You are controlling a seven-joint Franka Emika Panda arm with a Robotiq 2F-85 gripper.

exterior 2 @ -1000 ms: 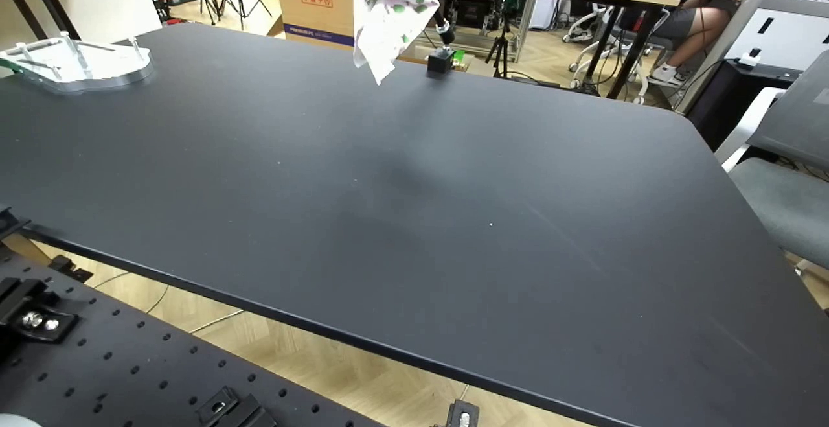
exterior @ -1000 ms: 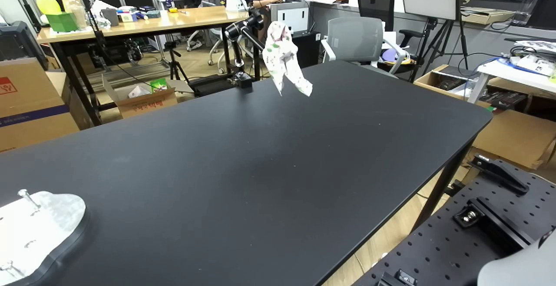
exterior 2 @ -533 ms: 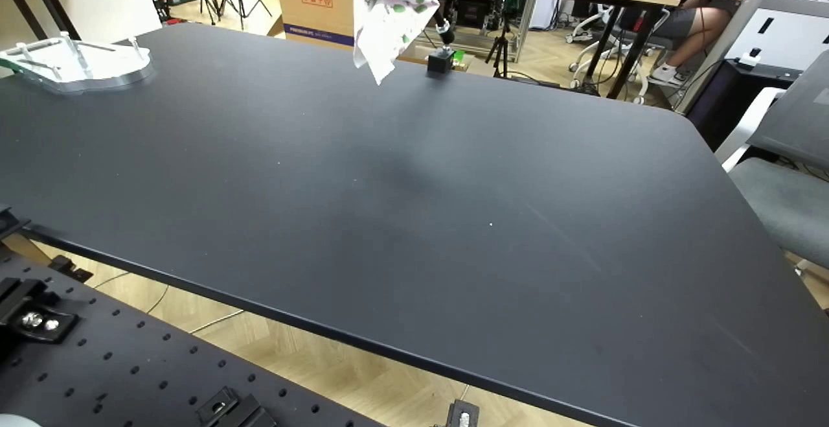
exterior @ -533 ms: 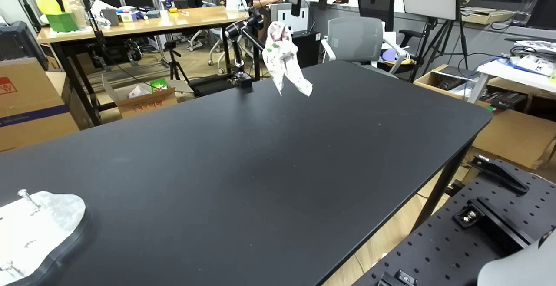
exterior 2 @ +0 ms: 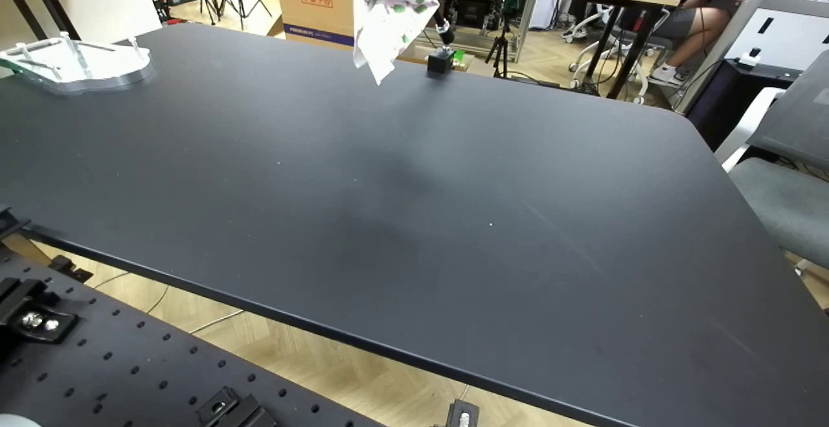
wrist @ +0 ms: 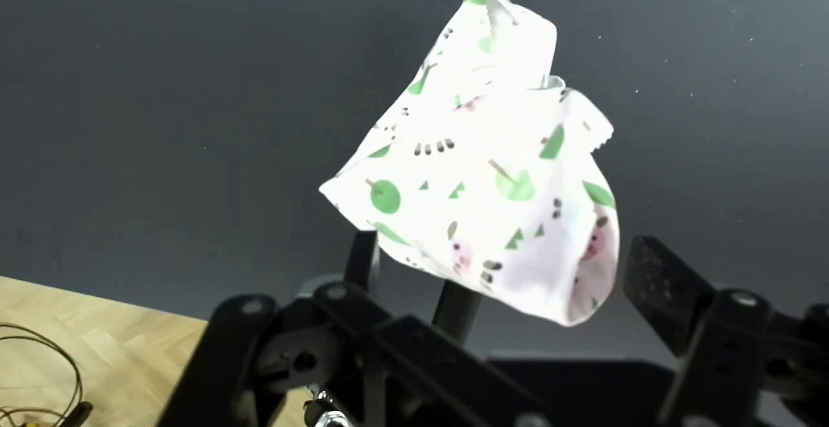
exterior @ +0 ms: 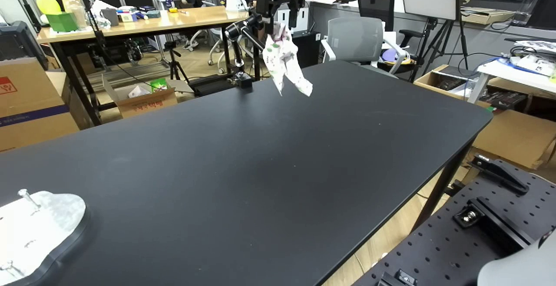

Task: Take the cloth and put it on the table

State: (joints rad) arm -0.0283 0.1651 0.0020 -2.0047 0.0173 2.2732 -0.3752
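The cloth is white with green leaf and pink animal prints. It hangs from the black jointed stand arm (exterior: 254,38) above the far table edge. The cloth shows in both exterior views (exterior: 284,60) (exterior 2: 392,19) and the wrist view (wrist: 479,168). My gripper (exterior: 281,24) is open over the cloth's top. In the wrist view the gripper (wrist: 502,249) has its fingers wide apart on either side of the cloth, which lies between and beyond them. A gap shows at the right finger (wrist: 660,284); whether the left finger touches is unclear. The black table (exterior: 260,169) is below.
The stand's base (exterior: 243,80) sits at the table's far edge; its rod (wrist: 456,310) runs under the cloth in the wrist view. A white-topped plate with upright posts (exterior: 43,221) lies on the table. A grey chair (exterior: 354,38) stands beyond.
My gripper has come into view from the top in an exterior view and moved down and left onto the cloth's top, staying open. The cloth has not moved.
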